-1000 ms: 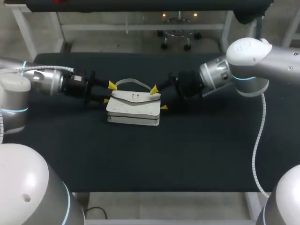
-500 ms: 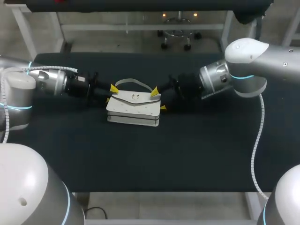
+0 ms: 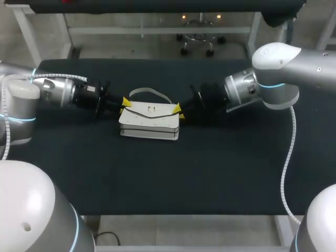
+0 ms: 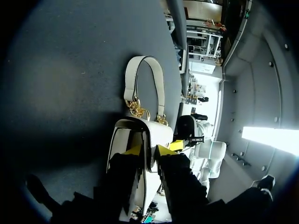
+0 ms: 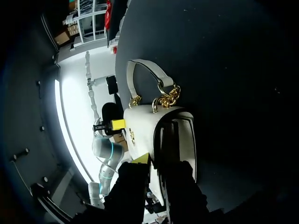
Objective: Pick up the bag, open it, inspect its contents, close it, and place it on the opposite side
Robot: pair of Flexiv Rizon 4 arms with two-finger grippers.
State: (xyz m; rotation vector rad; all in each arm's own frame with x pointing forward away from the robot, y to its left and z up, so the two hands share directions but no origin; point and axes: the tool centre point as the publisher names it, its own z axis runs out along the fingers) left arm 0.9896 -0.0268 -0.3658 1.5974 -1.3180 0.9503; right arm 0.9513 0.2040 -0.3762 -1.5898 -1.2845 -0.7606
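The bag [image 5: 145, 128] hides one yellow tip of the right gripper [image 5: 158, 159]; the gripper covers the bag's near end, and its inside is unseen

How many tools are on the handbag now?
2: the left tool grips the handbag's left end; the right tool grips its right end.

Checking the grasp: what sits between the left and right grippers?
The white handbag, left gripper pinching one end, right gripper the other; the head view shows it.
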